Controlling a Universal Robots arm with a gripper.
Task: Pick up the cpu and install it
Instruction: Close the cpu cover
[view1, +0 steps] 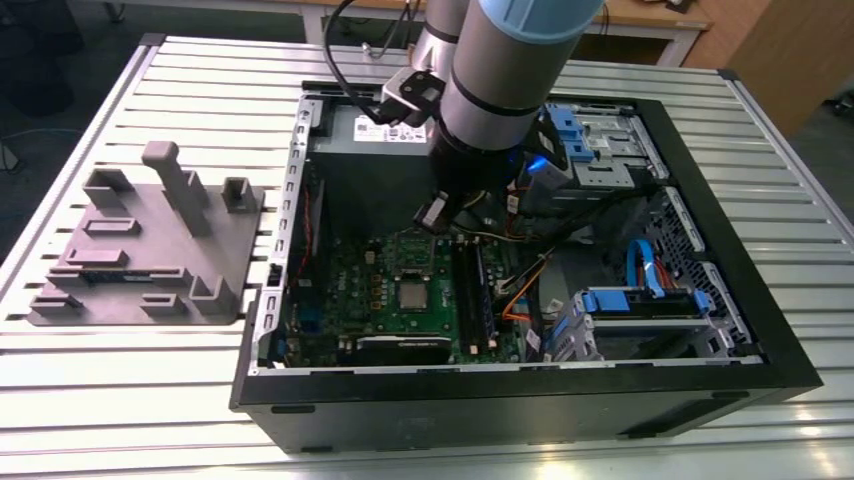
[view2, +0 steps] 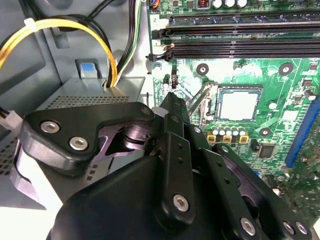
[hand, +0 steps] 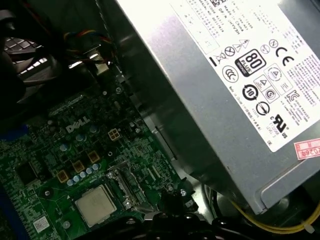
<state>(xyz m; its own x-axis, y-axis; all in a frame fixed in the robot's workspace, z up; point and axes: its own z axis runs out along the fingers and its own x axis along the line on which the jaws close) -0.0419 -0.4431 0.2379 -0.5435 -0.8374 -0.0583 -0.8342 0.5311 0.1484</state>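
The cpu (view2: 239, 104) already lies square in its socket on the green motherboard (view1: 387, 280), so placement looks done. The gripper (view2: 172, 102) hovers above, fingers pinched together and empty. The first wrist view adds the labelled power supply (hand: 240, 85) beside the board

Arm (view1: 497, 70) reaching down, jaws closed, empty
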